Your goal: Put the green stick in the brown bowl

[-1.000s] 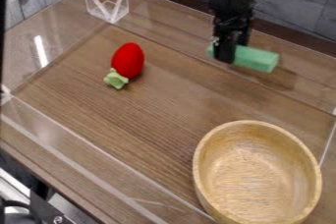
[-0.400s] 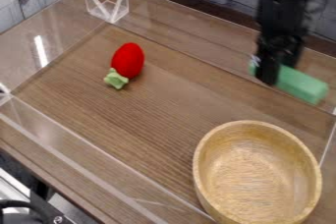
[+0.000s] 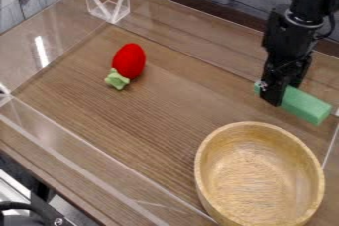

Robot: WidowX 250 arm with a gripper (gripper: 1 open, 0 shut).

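Hand: the hand (image 3: 275, 95) pointed straight down at the right side of the worktop, its fingers clenched on one end of the green stick.
Green stick: the green stick (image 3: 310, 105) jutted out to the right of the hand, low over the wood; whether it touched the surface could not be told. It sat near the far right edge, just beyond the bowl's far rim and outside it.
Brown bowl: the brown bowl (image 3: 215, 147) stood at the near right corner, upright and empty, with nothing over its opening.
Strawberry: a red strawberry (image 3: 129, 58) with a small green leaf lay well apart to the left, playing no part.
Worktop: the wooden worktop (image 3: 146, 121) was ringed by a low clear wall.
Done: the stick appeared grasped and brought close to the bowl.
Left: judging by the layout, the stick needed carrying toward the viewer over the rim, then lowering and letting go inside the bowl.
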